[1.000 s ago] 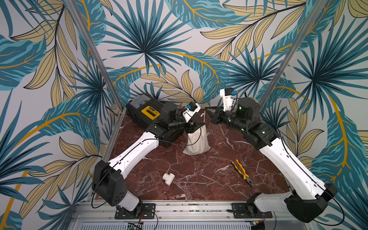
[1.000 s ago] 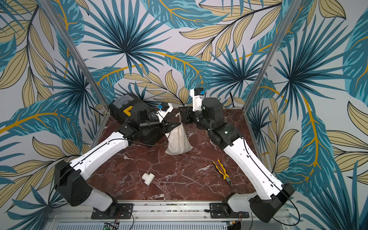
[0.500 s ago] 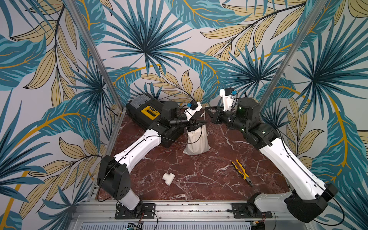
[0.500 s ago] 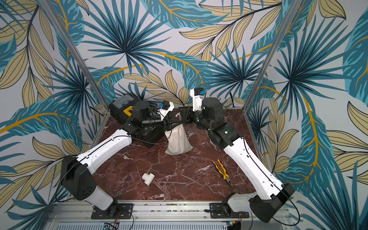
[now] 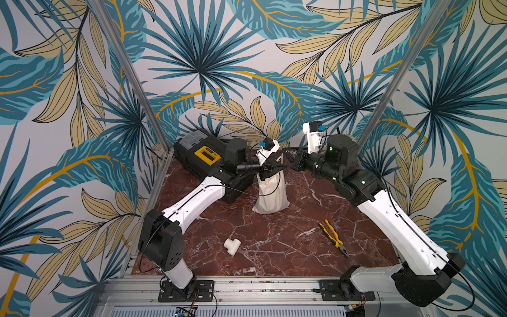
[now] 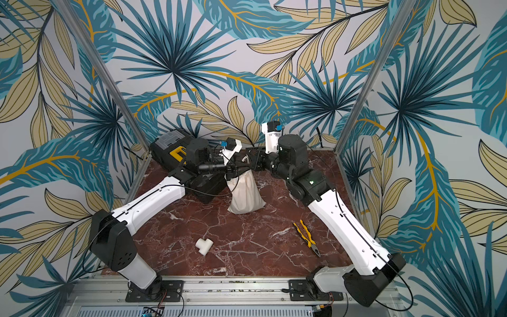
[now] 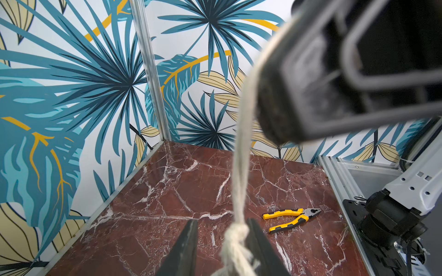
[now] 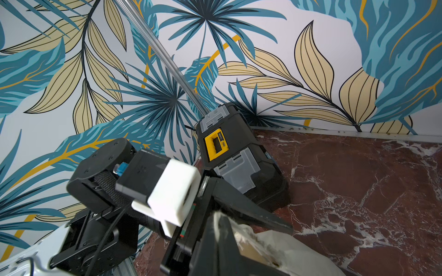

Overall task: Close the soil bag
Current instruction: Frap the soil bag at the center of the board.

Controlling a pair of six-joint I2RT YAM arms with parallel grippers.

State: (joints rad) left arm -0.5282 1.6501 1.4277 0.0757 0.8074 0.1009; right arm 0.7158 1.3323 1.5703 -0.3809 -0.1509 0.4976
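Your soil bag, the small cream cloth drawstring pouch [image 5: 270, 196], stands upright in the far middle of the red marble table [image 5: 274, 247], just right of the black and yellow toolbox [image 5: 197, 153]. Both arms meet over its neck.

Your right claw [image 6: 246, 159] is clamped shut, and it looks to have the thin pale cord [image 7: 240, 167], which runs taut from it down to the knot [image 7: 235, 235]. In the left wrist view, that knot sits inside your left claw [image 7: 222, 223]. The jaws stand apart around it and there's daylight on one side, so nothing is pinched there yet.

Progress? I'd call it midway. The cord is up and under tension and the bag's neck looks bunched, but I can't tell whether the mouth is fully drawn. What's left is to grip at the knot, pull the cord through and cinch the rim tight.

The yellow-handled pliers [image 5: 333, 237] and the white plastic T-fitting [image 5: 231, 245] lie near you, well apart from the bag.
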